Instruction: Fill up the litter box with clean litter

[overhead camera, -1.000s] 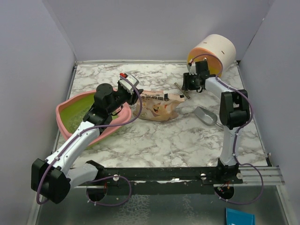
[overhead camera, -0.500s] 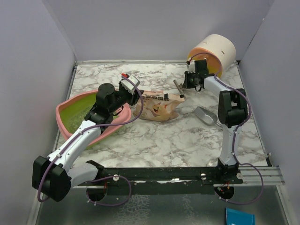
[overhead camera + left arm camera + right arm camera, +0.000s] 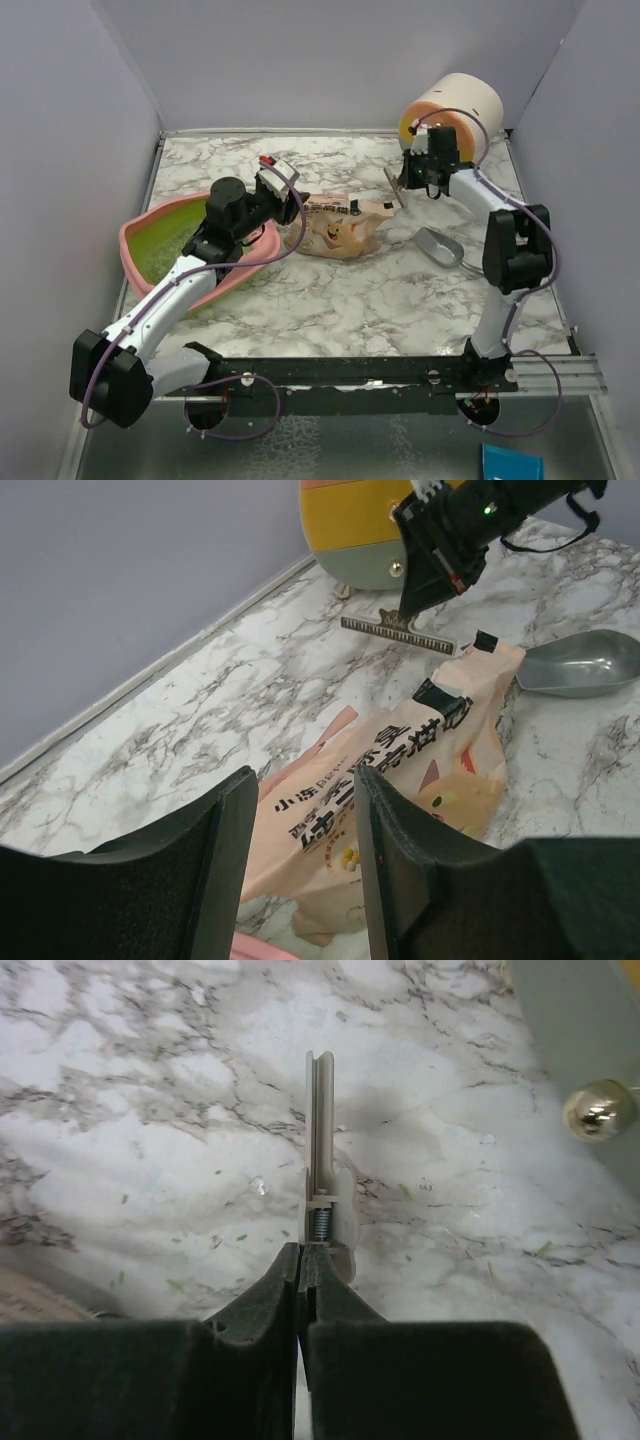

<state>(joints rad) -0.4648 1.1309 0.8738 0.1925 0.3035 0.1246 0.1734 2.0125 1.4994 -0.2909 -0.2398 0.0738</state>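
Right gripper (image 3: 405, 183) has risen slightly and now pinches shut on the clip (image 3: 395, 187); overhead, the litter box (image 3: 140, 240) lies far left. Left wrist alone shows left gripper (image 3: 303, 790) half-open, empty, above the litter pouch (image 3: 400, 780). Right wrist reveals the clip's spring. Marble table (image 3: 330, 300), lilac walls (image 3: 300, 60).

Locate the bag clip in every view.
Top external: bag clip right of centre, in the right gripper.
Left wrist: upper middle, beyond the pouch.
Right wrist: centre, pinched at its near end.
Shared landmark: the round drawer unit, just beyond the clip.
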